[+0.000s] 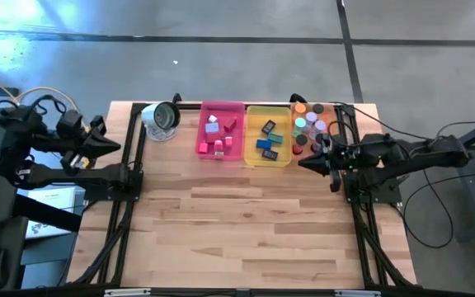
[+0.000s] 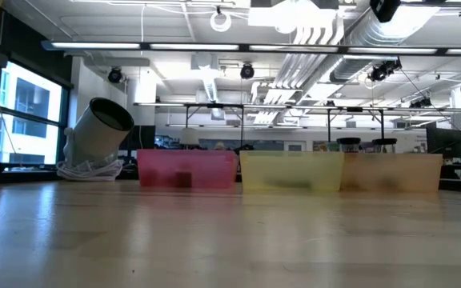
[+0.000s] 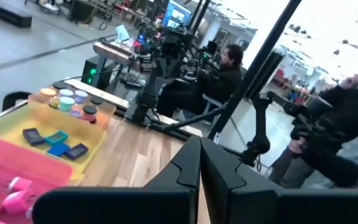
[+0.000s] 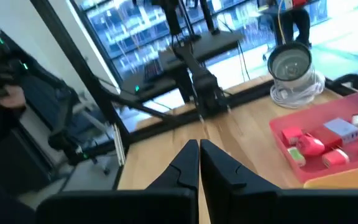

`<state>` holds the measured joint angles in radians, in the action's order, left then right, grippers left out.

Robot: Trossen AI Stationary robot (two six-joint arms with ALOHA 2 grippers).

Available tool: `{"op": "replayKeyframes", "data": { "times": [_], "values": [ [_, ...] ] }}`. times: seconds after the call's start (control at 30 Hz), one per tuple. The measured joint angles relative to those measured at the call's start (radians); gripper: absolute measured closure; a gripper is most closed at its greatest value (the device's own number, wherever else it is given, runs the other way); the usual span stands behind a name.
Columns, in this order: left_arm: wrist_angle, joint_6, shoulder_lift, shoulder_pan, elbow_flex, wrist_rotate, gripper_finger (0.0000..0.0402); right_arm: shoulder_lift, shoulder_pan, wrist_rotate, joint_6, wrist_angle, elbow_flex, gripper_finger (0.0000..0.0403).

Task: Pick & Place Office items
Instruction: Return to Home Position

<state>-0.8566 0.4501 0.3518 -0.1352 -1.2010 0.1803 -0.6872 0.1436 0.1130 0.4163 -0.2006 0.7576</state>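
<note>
Two pairs of dark fingers are pressed together with nothing between them, those of the left gripper (image 1: 115,148) and those of the right gripper (image 1: 303,162). The left gripper hangs at the left edge of the light wooden tabletop (image 1: 246,231), pointing right. The right gripper hovers over the tabletop's right side, pointing left, just on the near side of the translucent orange tray (image 1: 333,108). Three trays stand side by side along the far edge. The translucent pink tray (image 1: 221,105) on the left holds red, pink and lavender blocks (image 1: 215,139). The translucent yellow tray (image 1: 267,107) in the middle holds blue, teal and purple blocks (image 1: 268,140). The orange tray on the right holds small jars with black and coloured round lids (image 1: 309,128). Just left of the pink tray a round silver-and-white object (image 1: 162,118) sits tilted on a coil of white cable (image 2: 90,169). The near half of the tabletop carries only the arms' black frame rails (image 1: 126,206).
</note>
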Motion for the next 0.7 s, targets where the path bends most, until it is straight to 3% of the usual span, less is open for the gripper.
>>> {"op": "replayKeyframes", "data": {
  "times": [0.2, 0.43, 0.7],
  "values": [
    [0.015, -0.018, -0.065, 0.000, 0.120, 0.012, 0.0397, 0.123, 0.000, 0.000, 0.026, 0.220, -0.207, 0.0401],
    [0.323, -0.061, -0.150, 0.000, 0.352, 0.214, 0.0397, 0.273, 0.000, 0.019, 0.034, 0.406, -0.436, 0.0401],
    [0.461, -0.034, -0.175, 0.000, 0.513, 0.231, 0.0397, 0.383, 0.000, 0.018, 0.085, 0.649, -0.687, 0.0401]
  ]
}}
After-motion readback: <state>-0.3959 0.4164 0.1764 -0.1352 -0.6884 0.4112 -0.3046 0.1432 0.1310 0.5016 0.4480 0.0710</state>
